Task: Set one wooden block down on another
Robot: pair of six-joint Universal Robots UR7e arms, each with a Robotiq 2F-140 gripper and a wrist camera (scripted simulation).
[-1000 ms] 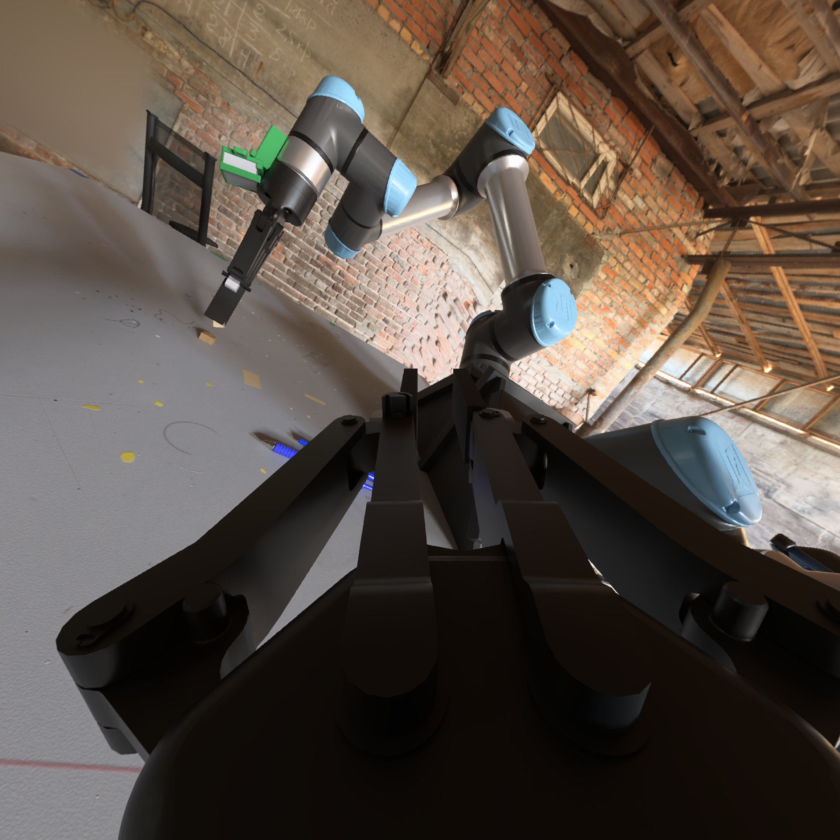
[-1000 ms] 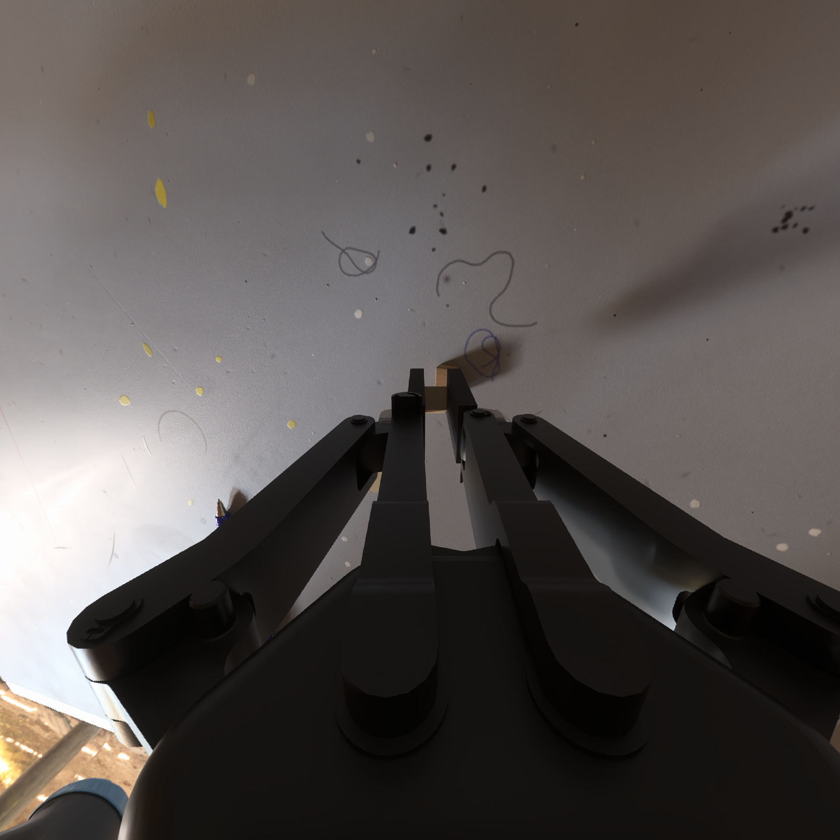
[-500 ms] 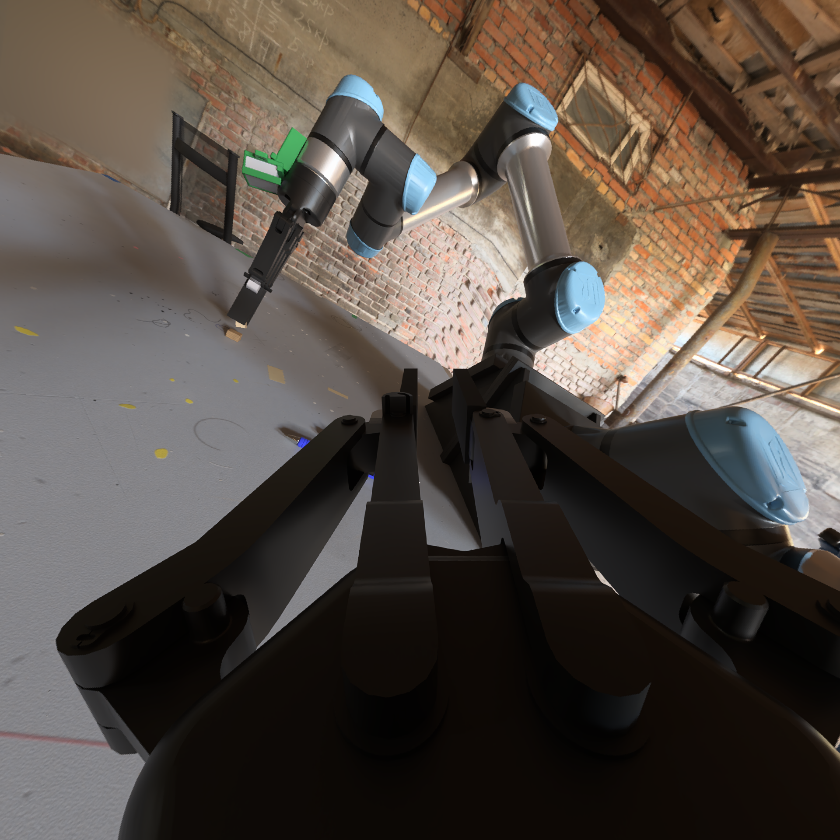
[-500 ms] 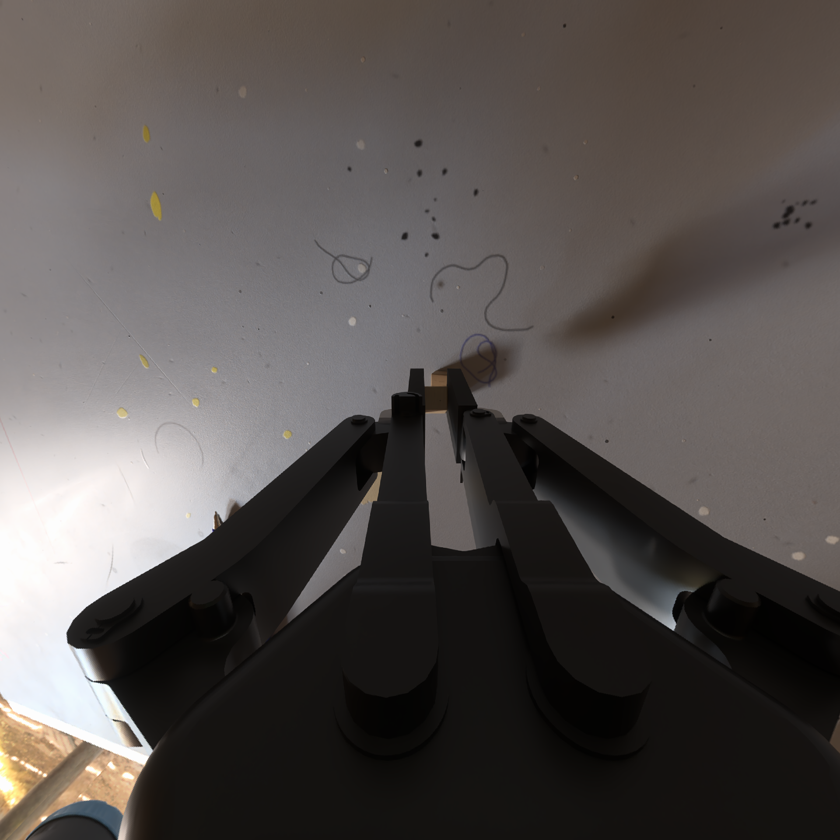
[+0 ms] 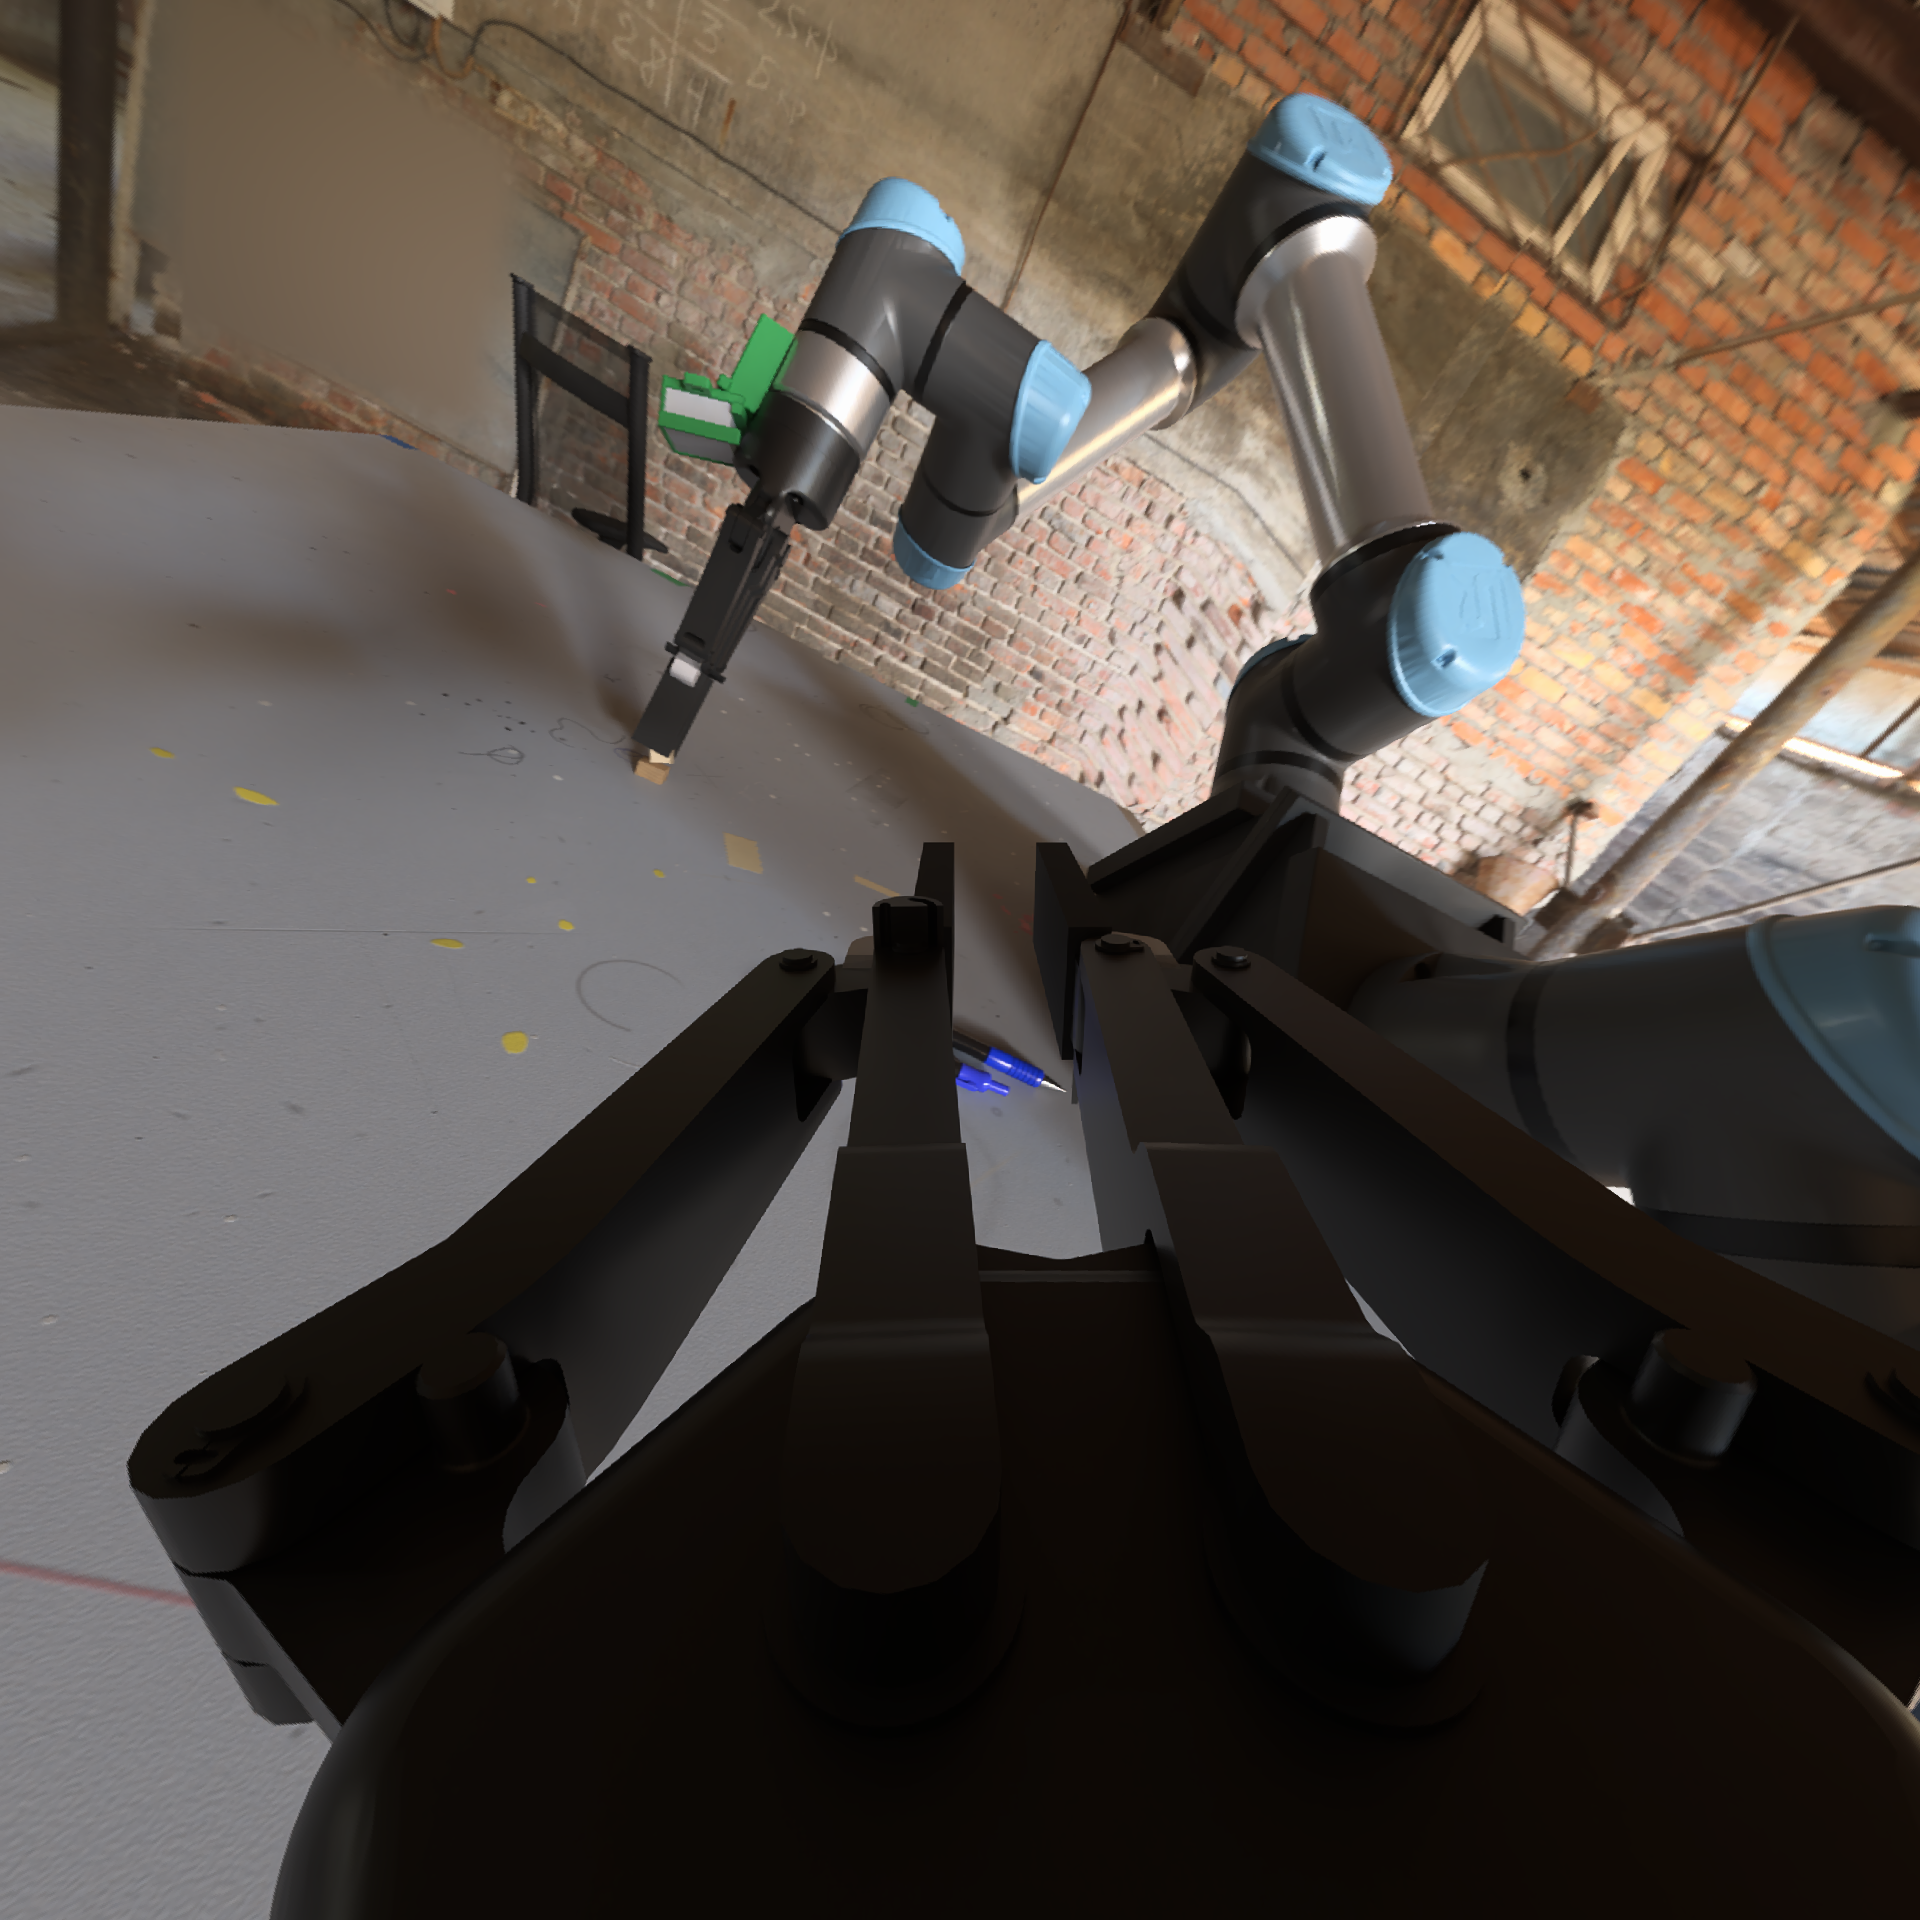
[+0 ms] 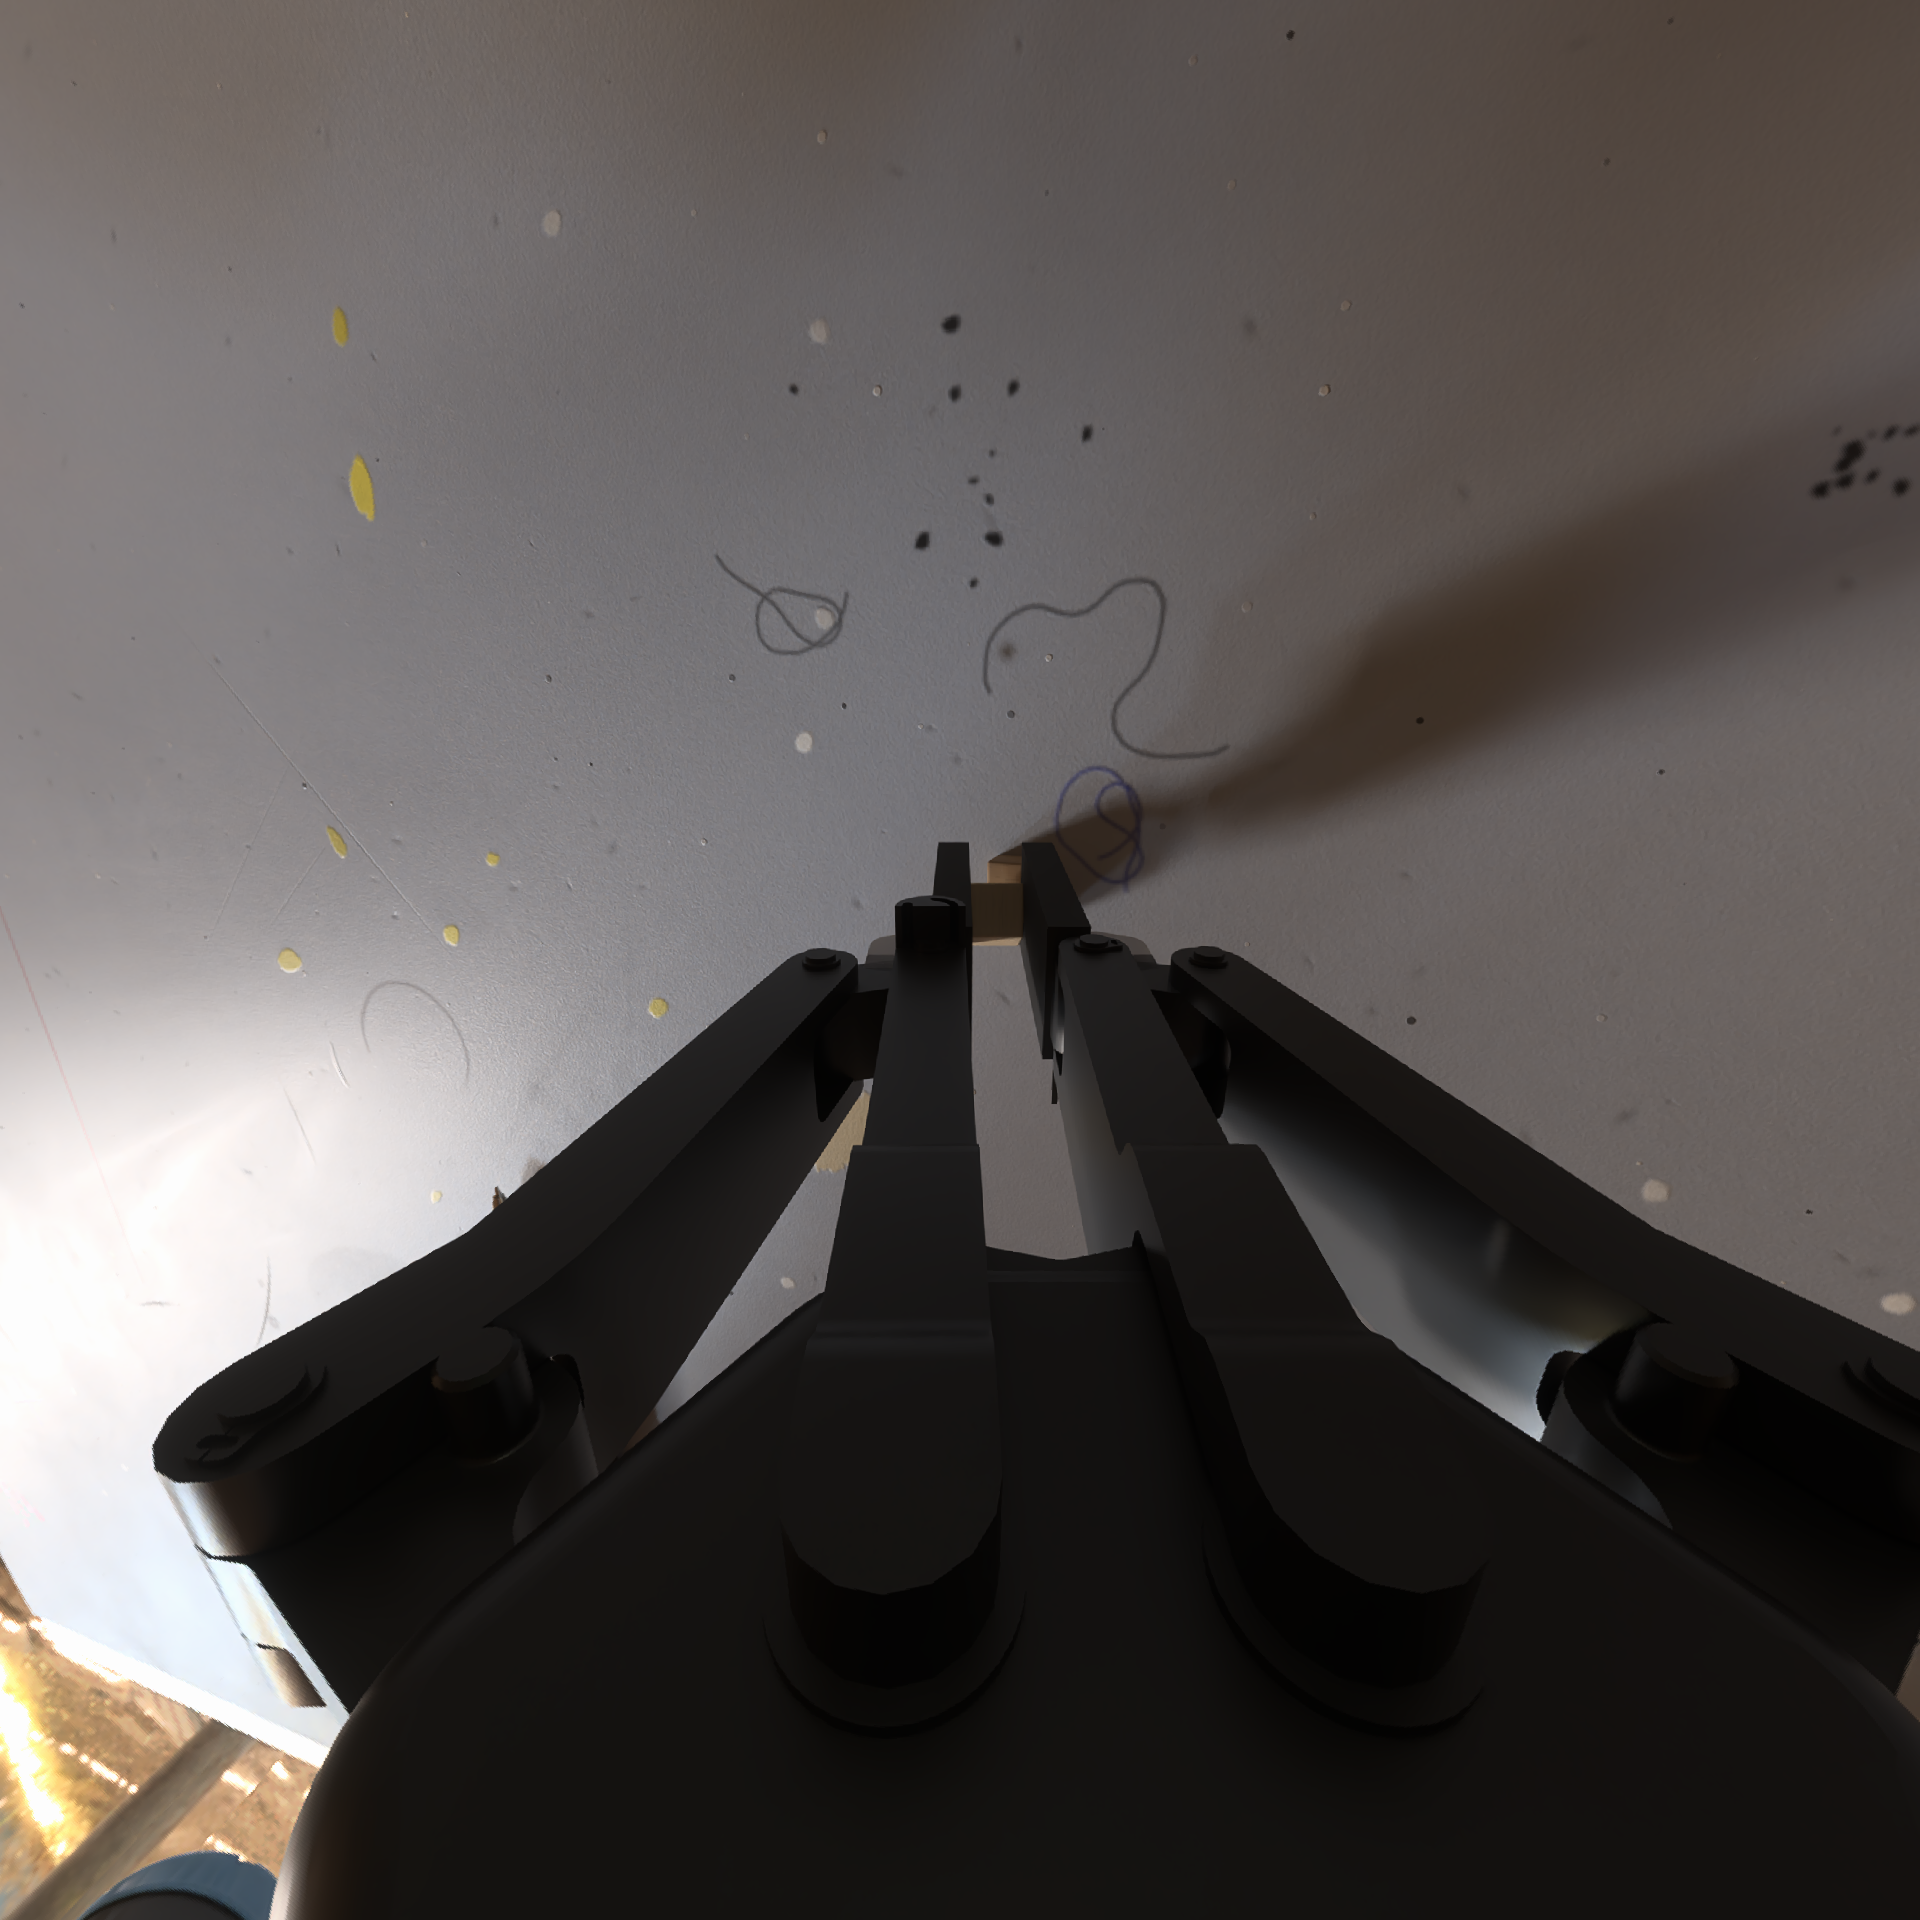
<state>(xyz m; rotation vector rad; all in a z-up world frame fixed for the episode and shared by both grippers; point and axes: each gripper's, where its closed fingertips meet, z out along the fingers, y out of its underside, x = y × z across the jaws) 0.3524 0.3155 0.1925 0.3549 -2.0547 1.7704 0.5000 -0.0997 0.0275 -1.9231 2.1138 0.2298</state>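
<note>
Your wooden block (image 6: pixel 1000 902) sits between the fingertips of the right gripper (image 6: pixel 995 878), just above the other wooden block on the grey table (image 6: pixel 520 727). The two fingers are drawn in against its sides, clamped on it, and you can see its pale wood in the narrow gap between them. In the left wrist view the same block (image 5: pixel 652 769) shows as a small tan piece just under the tip of the right gripper (image 5: pixel 665 727), with the other block right below it. A second flat tan piece (image 5: pixel 744 852) lies on the table nearer the left arm, well apart from the held block; it is not the other block.

Just beyond the held block you have a blue scribbled loop (image 6: pixel 1101 821) on the table, and farther out grey pen squiggles, black specks and yellow paint spots.

Your left gripper (image 5: pixel 992 883) hangs above the table, its fingers a little apart with nothing between them. Beneath it lies a blue pen (image 5: pixel 1003 1070), showing through the gap. The right arm (image 5: pixel 1299 343) reaches over from its base, with a green part (image 5: pixel 738 400) at its wrist. Behind it stands a brick wall (image 5: pixel 1143 623).
</note>
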